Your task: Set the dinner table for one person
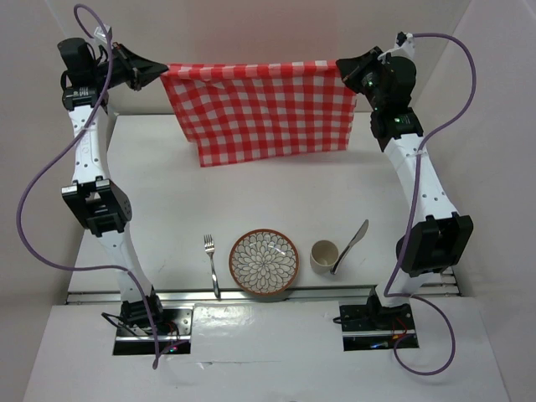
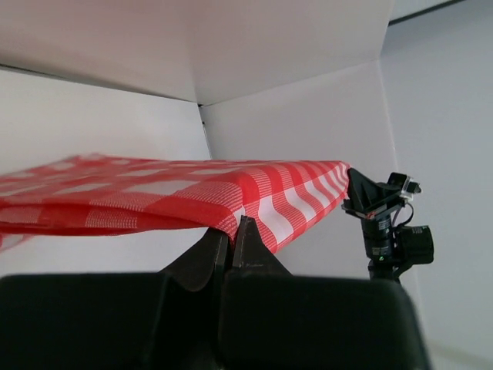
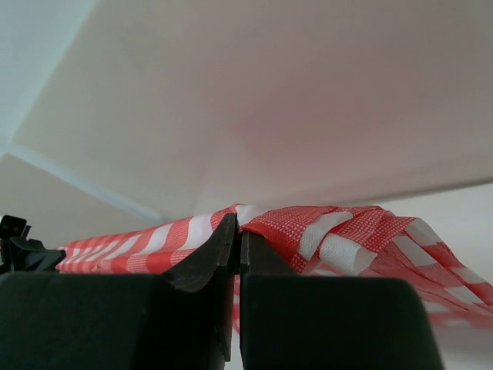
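A red-and-white checked cloth hangs stretched above the far part of the white dinner table. My left gripper is shut on its left top corner. My right gripper is shut on its right top corner. Near the front edge lie a fork, a flower-patterned plate, a cream cup and a knife leaning beside the cup.
White walls enclose the table at the back and both sides. The right arm shows in the left wrist view. The arm bases sit at the near edge, behind a metal rail.
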